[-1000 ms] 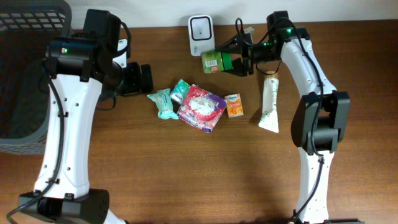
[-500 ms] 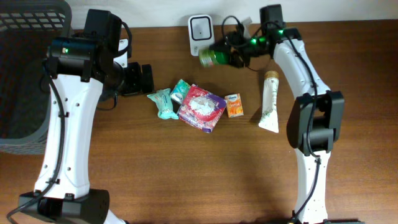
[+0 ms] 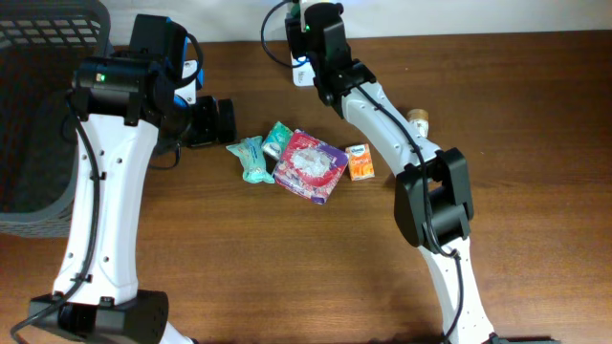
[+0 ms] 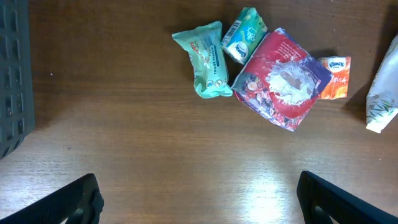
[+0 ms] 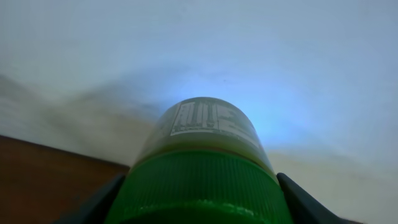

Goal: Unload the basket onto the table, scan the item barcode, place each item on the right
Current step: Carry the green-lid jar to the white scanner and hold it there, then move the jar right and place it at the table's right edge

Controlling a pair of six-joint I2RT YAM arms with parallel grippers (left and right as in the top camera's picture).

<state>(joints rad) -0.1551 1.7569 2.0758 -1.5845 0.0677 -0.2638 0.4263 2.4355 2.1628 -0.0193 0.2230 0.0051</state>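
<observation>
The right end effector (image 5: 202, 208) is clenched around the green-capped bottle (image 5: 202, 155), holding it at the far edge of the table (image 3: 287, 268), right by the white scanner (image 3: 297, 65), so the scan itself appears to be the step in hand. The left end effector (image 4: 199, 208) hangs released toward the left edge. Next, the bottle probably needs releasing.
</observation>
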